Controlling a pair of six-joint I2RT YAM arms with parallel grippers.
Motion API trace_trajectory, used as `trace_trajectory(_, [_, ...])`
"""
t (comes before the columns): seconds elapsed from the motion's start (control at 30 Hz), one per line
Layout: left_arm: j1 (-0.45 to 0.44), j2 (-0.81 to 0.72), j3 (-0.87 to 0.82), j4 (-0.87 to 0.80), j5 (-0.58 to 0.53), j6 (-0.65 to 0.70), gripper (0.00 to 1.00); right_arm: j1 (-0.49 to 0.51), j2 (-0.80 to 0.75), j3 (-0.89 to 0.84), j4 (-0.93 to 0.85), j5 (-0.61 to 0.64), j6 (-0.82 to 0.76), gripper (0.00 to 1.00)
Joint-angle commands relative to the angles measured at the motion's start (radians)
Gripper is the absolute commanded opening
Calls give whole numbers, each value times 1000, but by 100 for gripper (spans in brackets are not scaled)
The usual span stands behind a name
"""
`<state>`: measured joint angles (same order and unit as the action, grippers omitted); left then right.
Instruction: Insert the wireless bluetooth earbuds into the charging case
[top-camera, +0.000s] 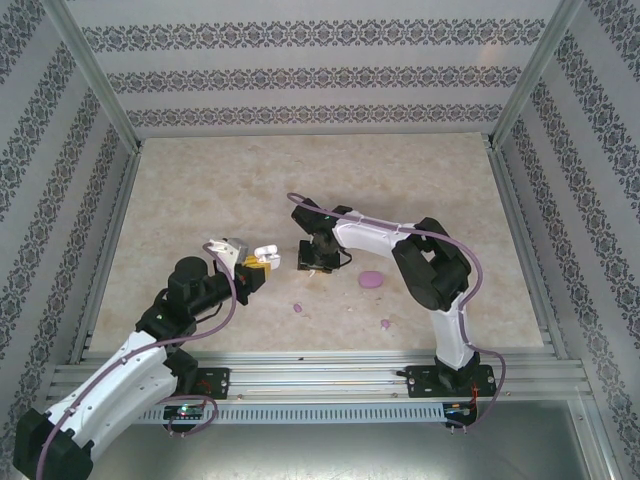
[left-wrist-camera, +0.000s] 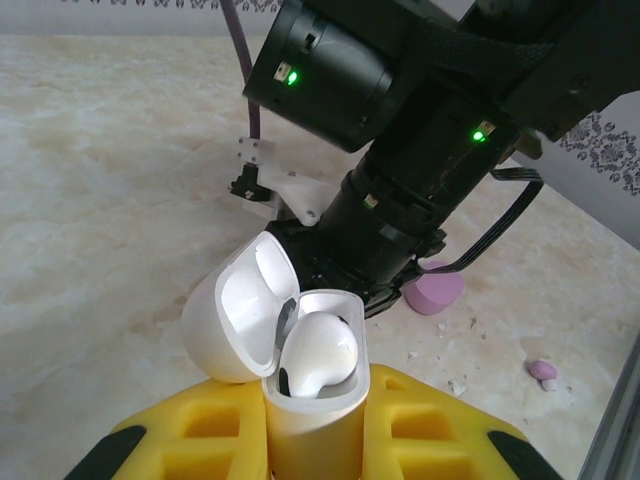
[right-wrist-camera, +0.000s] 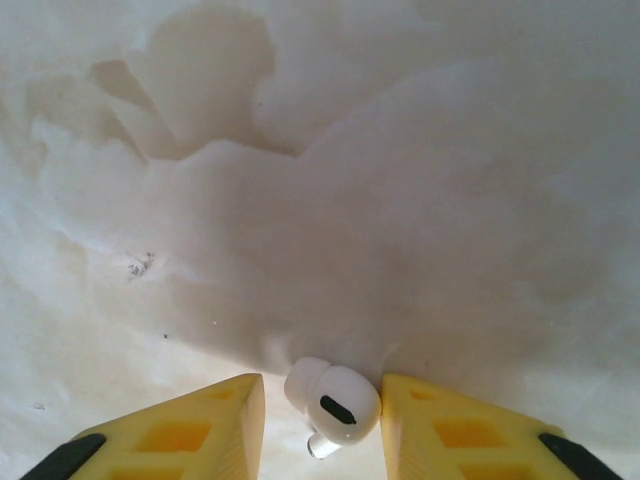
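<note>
Earbuds are spread about: a seated white earbud (left-wrist-camera: 320, 350) rests in one well of the white charging case (left-wrist-camera: 300, 430), whose lid stands tipped open, while a loose white earbud (right-wrist-camera: 335, 402) lies on the table (right-wrist-camera: 300, 200). The right gripper (right-wrist-camera: 320, 385) points down over it from an arm bent at the elbow, its yellow fingers parted either side, with a sliver of gap on one side. The left gripper (top-camera: 252, 264), on an arm reaching forward and inward, clamps the case upright. One lilac earbud (top-camera: 297, 308) and another lilac earbud (top-camera: 385, 323) lie nearer the bases, with a purple case (top-camera: 371, 279) just beside the right arm.
</note>
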<state>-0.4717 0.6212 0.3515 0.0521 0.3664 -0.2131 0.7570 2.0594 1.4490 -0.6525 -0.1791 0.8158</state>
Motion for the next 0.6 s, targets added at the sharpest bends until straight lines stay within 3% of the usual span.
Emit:
trace_trajectory(0.0, [-8,-34,-16,-12,17,9,0,16,43,41,-60,57,-35,32])
trace_trajectory(0.3, [-8,-78,-42,-23,20,0,0,35,45,91,-128,93,-125,21])
trace_trajectory(0.57, [-7,-66,-43,25,69,21,0,60,-65,100,-183,188,-276,16])
